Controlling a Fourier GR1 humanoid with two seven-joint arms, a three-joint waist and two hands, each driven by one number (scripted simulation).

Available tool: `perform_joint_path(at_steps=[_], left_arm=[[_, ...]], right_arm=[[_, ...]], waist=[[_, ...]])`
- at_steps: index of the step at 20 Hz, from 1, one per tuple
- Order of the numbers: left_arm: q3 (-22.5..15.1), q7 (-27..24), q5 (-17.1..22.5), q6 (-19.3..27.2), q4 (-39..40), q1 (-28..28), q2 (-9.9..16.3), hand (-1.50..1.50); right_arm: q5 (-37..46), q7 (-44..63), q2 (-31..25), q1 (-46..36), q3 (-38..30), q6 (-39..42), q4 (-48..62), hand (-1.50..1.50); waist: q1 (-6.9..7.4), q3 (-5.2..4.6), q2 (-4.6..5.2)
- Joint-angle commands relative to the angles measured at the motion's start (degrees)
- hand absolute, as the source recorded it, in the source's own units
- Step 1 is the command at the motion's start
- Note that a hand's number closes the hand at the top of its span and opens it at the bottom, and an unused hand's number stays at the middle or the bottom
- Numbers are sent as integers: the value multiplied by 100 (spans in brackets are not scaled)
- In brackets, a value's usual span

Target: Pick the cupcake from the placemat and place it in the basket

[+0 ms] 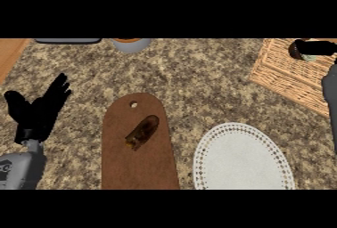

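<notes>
The right hand (308, 48) curls around the cupcake (310, 57), over the basket (289, 73). The placemat (242, 158) lies bare, well below it. The left hand (39, 109) rests open.

The left hand (36, 109) rests open at the left, fingers straight and pointing up. The right hand (309, 48), far right, has fingers curled.

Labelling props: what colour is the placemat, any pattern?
White placemat with a dotted, lace-like rim; head view shows it best.
</notes>
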Motion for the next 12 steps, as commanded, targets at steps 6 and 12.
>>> perform_joint_path(at_steps=[6, 12], left_arm=[[52, 148, 2, -137, -103, 22, -35, 0], [245, -26, 64, -212, -101, 215, 94, 0]], right_arm=[[-901, -1696, -231, -343, -430, -369, 1189, -150], [-1528, -1056, -221, -176, -1108, -822, 124, -150]], waist=[[47, 3, 13], [-82, -1, -41]])
